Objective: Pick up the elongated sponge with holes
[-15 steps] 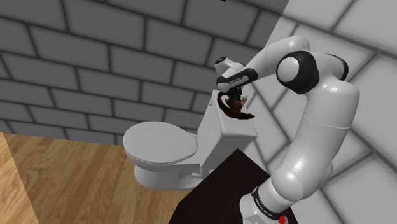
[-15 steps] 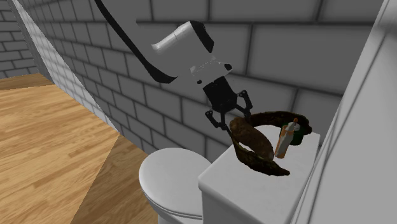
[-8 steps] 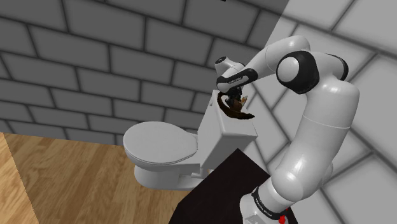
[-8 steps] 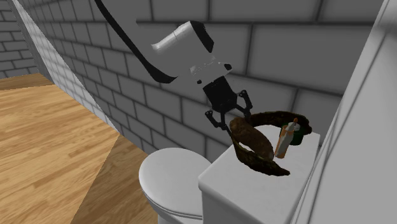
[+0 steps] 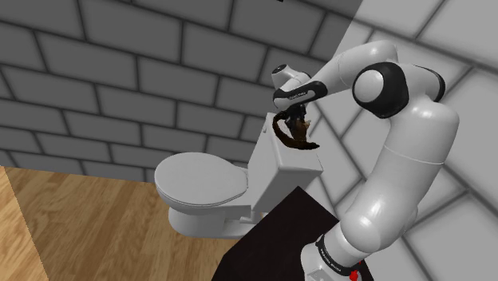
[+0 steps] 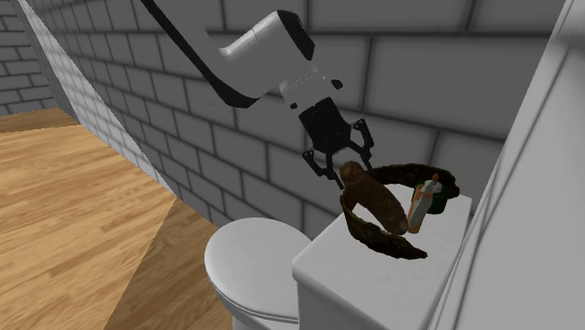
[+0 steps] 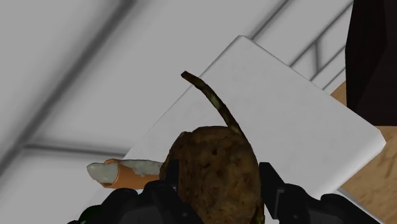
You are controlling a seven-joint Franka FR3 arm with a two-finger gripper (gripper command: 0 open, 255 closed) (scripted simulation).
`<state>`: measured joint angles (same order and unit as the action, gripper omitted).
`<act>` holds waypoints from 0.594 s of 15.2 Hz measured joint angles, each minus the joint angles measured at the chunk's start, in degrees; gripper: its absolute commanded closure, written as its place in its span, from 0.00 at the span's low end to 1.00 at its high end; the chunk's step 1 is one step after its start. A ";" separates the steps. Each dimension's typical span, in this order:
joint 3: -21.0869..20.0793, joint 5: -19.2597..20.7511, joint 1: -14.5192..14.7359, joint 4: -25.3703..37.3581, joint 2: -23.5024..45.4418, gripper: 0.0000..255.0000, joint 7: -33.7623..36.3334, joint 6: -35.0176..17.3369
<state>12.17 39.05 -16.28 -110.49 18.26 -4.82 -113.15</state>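
The elongated brown sponge (image 6: 377, 202) stands tilted on the white toilet tank lid (image 6: 349, 277), its lower end still down on the lid. My black gripper (image 6: 340, 172) comes down from above and is shut on the sponge's upper end. In the wrist view the rough brown sponge (image 7: 215, 173) sits clasped between the two fingers (image 7: 156, 198). From the shoulder view the gripper (image 5: 296, 118) hangs over the tank with the sponge (image 5: 299, 137) under it. A thin dark curved strip (image 6: 410, 172) loops behind the sponge.
A small orange and white bottle (image 6: 425, 204) stands on the lid just beside the sponge, near the brick wall. The toilet seat (image 6: 251, 264) lies below the tank. My black stand (image 5: 275, 239) is at the shoulder view's lower right, over a wooden floor (image 5: 88, 223).
The hand has risen a little and the sponge's top has risen with it. The bottle and the sponge's lower end have not moved.
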 measured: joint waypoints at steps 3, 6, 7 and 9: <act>-0.03 -0.36 0.10 1.09 -1.11 1.00 -1.32 1.81; -0.10 -0.55 0.29 1.58 -2.28 1.00 -2.17 3.28; -0.04 -0.56 0.25 1.68 -2.85 1.00 -2.66 3.76; -0.08 -0.66 0.36 2.02 -3.47 1.00 -3.12 4.61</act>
